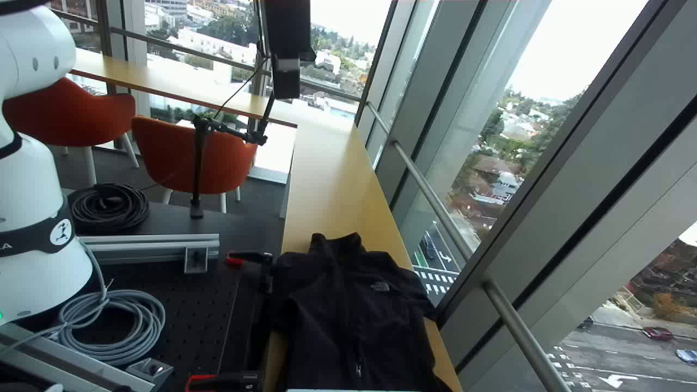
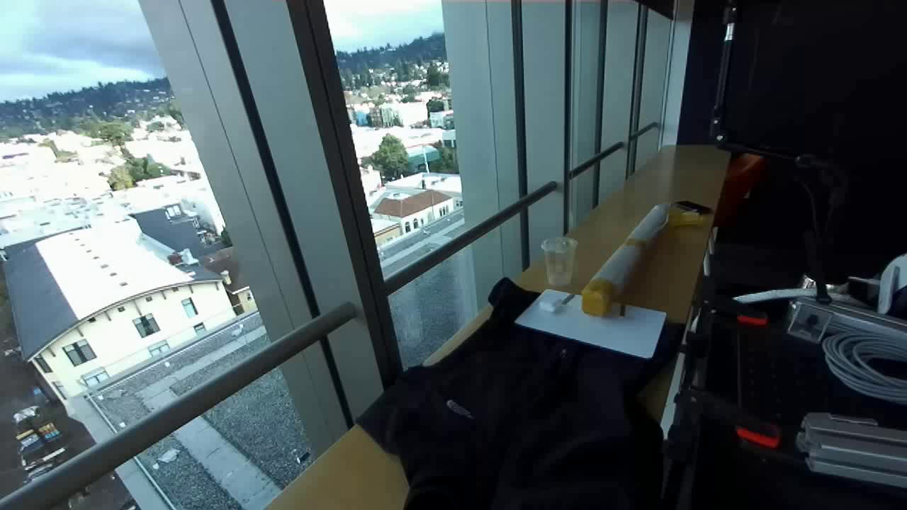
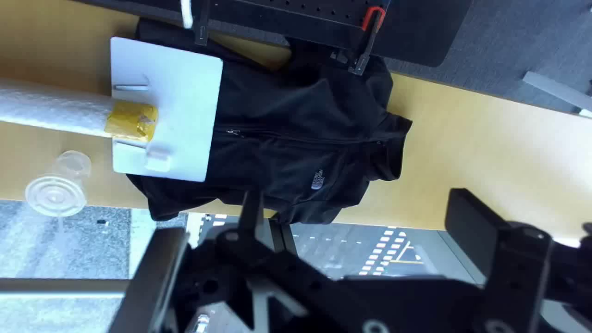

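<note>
My gripper (image 3: 351, 212) is open and empty in the wrist view, its fingers wide apart above the window-side edge of a wooden counter (image 3: 462, 138). Nothing touches it. A black zipped jacket (image 3: 282, 152) with a small white logo lies flat on the counter. It shows in both exterior views (image 1: 354, 305) (image 2: 538, 418). A white board (image 3: 189, 115) lies over the jacket's hem. A white wrapped tube (image 3: 51, 106) with a yellow taped end rests partly on it. A dark block (image 1: 288, 32) hangs from the top in an exterior view; it is my gripper.
A clear plastic cup (image 2: 560, 262) stands beside the tube. Red-tipped clamps (image 1: 248, 258) hold a black perforated table (image 1: 190, 310) bearing a grey cable coil (image 1: 109, 326). A metal rail (image 1: 430, 196) runs along the windows. Orange chairs (image 1: 190, 158) stand behind.
</note>
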Controlling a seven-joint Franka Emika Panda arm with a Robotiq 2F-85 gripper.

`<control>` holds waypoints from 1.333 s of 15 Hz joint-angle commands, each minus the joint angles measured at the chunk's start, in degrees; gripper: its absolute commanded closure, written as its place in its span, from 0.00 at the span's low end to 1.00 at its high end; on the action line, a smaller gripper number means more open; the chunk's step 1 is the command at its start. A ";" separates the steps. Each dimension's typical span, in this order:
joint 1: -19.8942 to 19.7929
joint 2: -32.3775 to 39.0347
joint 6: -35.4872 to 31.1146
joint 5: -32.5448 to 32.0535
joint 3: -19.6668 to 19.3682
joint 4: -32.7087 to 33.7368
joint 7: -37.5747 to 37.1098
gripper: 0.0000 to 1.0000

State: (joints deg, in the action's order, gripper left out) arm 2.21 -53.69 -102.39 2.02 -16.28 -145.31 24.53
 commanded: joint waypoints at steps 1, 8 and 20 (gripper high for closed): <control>-0.47 0.18 0.14 0.34 0.33 0.21 0.30 0.00; 0.00 0.07 -1.99 1.29 1.33 -1.80 -0.64 0.00; 0.48 23.92 -38.35 -1.60 -2.60 -10.72 7.47 0.00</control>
State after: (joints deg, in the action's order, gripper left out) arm 1.90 -39.30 -132.78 0.61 -17.52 -157.60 29.27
